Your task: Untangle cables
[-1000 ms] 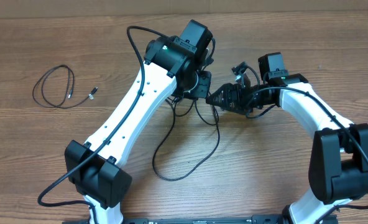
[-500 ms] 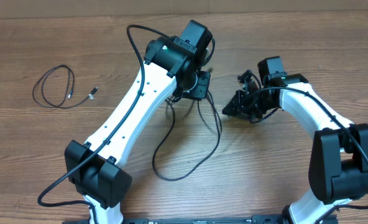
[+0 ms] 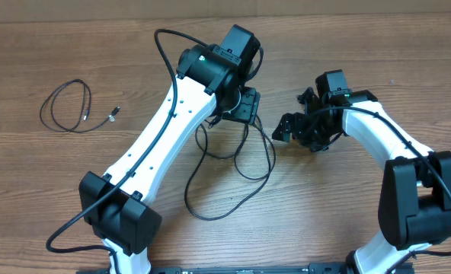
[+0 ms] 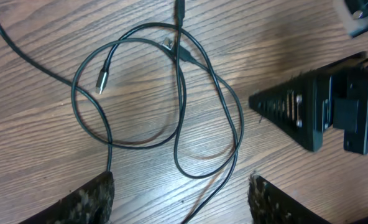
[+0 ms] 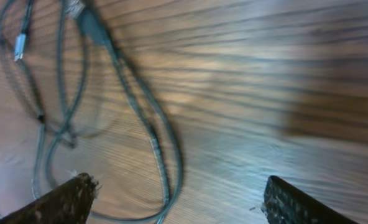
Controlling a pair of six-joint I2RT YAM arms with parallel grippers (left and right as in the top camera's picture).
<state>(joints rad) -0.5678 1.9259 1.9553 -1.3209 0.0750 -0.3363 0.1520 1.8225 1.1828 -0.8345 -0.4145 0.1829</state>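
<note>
The tangled black cables (image 3: 237,160) lie in overlapping loops on the wooden table, just below my left gripper (image 3: 244,106). The left wrist view shows the loops crossing at a knot (image 4: 178,53) and a silver-tipped plug (image 4: 101,81). My left gripper (image 4: 181,208) is open above them, and the strands all lie on the table well below its fingers. My right gripper (image 3: 298,137) is open just right of the tangle. In its own view it (image 5: 178,205) hovers over a cable loop (image 5: 156,143) and holds nothing. A separate cable (image 3: 65,106) lies coiled at the far left.
The separate cable's small plug end (image 3: 113,115) rests beside its coil. One finger of the right gripper (image 4: 296,109) shows at the right of the left wrist view, close to the loops. A thick black arm wire (image 3: 164,53) arcs over the left arm.
Both grippers have opened. The cables dropped from the left gripper and spread into wider loops on the table. The right gripper drew back to the right, away from the left one.
</note>
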